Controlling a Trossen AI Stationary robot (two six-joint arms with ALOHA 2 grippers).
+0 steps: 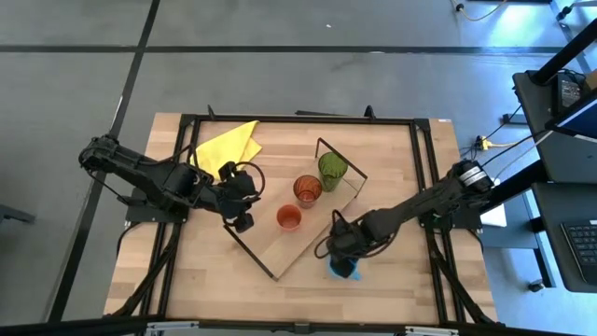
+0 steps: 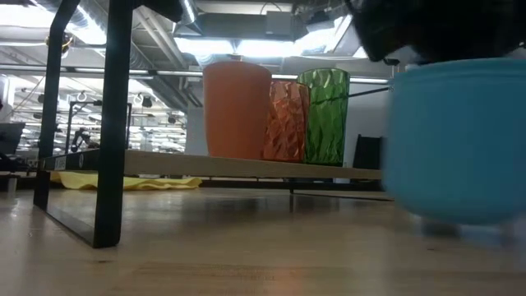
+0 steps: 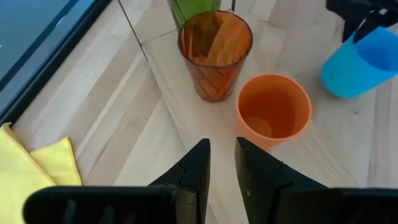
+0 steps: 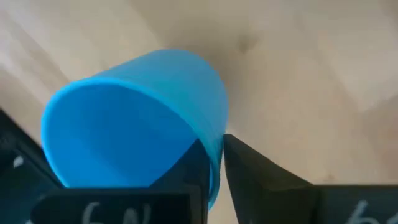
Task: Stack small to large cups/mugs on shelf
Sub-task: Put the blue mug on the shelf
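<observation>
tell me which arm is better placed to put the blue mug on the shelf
Right: its gripper fingers already straddle the blue mug's rim beside the shelf. The left gripper hangs empty across the board.

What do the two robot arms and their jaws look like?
Both arms are dark, jointed and slim, with cables along them. The left gripper and the right gripper each end in two flat, black, wedge-shaped jaws. In the right wrist view, white handwritten marks show on the black block behind the jaws.
</observation>
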